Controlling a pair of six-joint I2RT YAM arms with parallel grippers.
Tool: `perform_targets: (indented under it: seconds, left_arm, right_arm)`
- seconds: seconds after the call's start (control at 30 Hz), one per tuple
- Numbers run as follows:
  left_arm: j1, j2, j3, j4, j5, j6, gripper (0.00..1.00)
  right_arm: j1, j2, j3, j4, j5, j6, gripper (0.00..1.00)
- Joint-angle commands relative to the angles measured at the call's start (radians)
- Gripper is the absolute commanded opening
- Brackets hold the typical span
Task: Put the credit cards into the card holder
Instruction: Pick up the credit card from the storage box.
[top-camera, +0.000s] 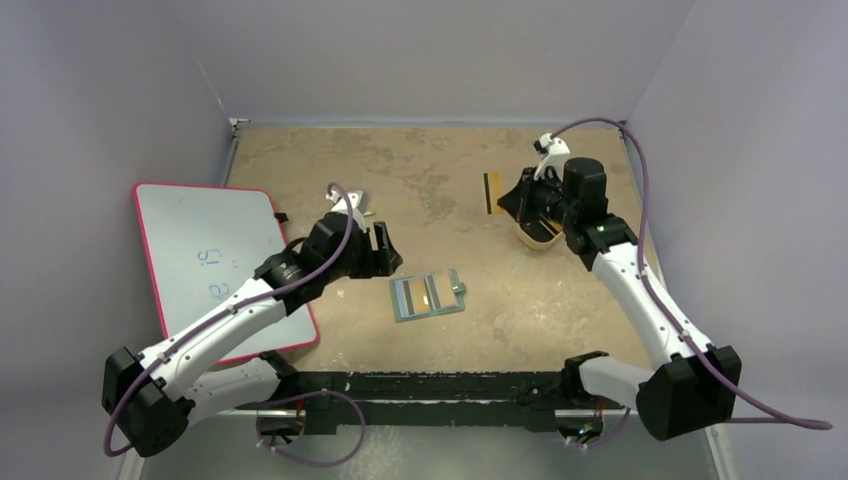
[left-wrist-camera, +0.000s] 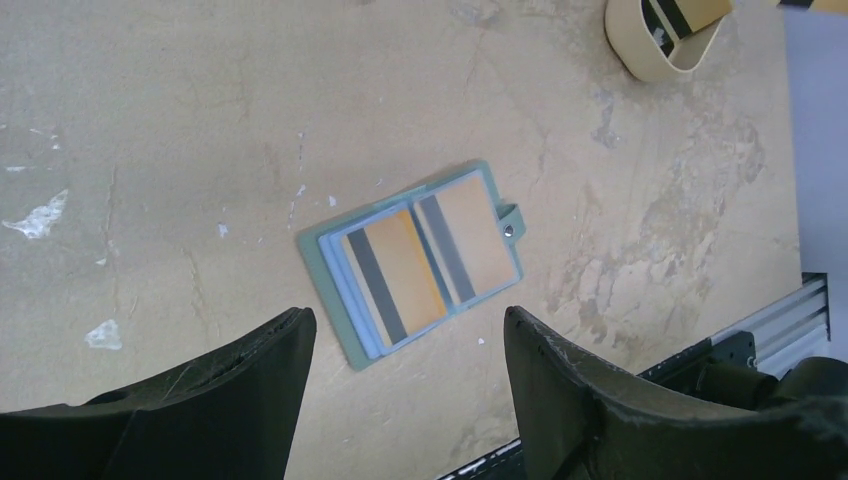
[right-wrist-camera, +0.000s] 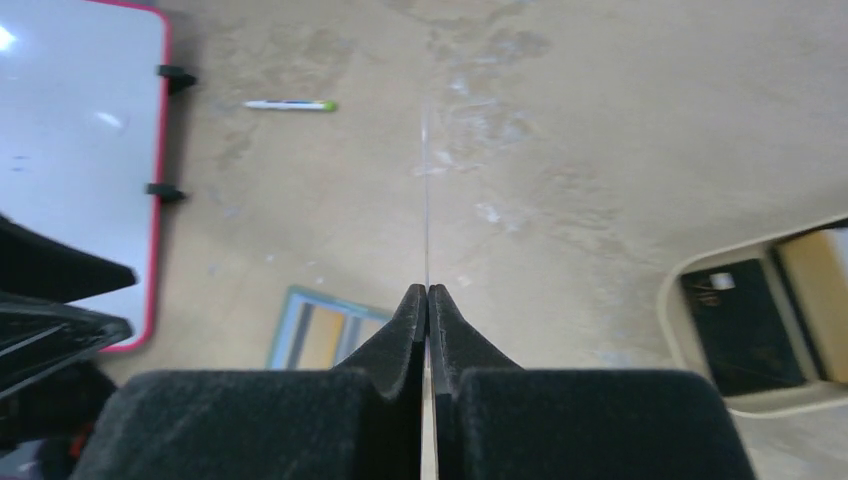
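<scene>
Wallet (top-camera: 428, 296) lies open on the counter (top-camera: 330, 160), lower centre of the top view, with two orange cards (left-wrist-camera: 395, 275) in its pockets. Left claw (top-camera: 387, 249) hovers just up-left of it, spread wide and empty, so it isn't pinning the wallet.

Risk 1: nothing holds the wallet down. A card pushed at a pocket may skate it across the counter or flip a leaf shut.

Right claw (right-wrist-camera: 428, 300) is upper right in the top view, clamped tight on a card (top-camera: 492, 192), well apart from the wallet. The wrist view shows that card only edge-on, with most of it sticking out past the tips.

Risk 2: thin slick plastic and a small bite. It could pivot or slip in transit, then meet the pocket mouth skewed and jam.

Risk 3: can't tell from here which pockets are free, so it could hit a full slot.

Tray (top-camera: 537, 243) sits just beside the right claw and holds a black card (right-wrist-camera: 745, 325) plus more. A low swing out could clip its rim.
</scene>
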Motion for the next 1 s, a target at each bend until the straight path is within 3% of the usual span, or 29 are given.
perform_targets:
  seconds: [0.0,0.1,0.37,0.63,0.97]
  left_arm:
    - [0.005,0.033,0.048,0.081,-0.001,-0.026,0.68]
    - [0.005,0.071,0.078,0.074,-0.008,-0.028,0.67]
    - [0.005,0.088,0.042,0.234,0.078,-0.146,0.64]
    - [0.005,0.020,0.019,0.390,0.118,-0.223,0.61]
    - [0.005,0.019,-0.053,0.633,0.247,-0.321,0.56]
  right_arm:
    - [0.020,-0.025,-0.130,0.230,-0.177,0.209,0.00]
    - [0.050,-0.033,-0.185,0.287,-0.179,0.252,0.00]
    - [0.187,-0.058,-0.380,0.679,-0.294,0.442,0.00]
    - [0.192,-0.134,-0.451,0.794,-0.376,0.506,0.00]
    - [0.200,-0.125,-0.566,1.165,-0.492,0.679,0.00]
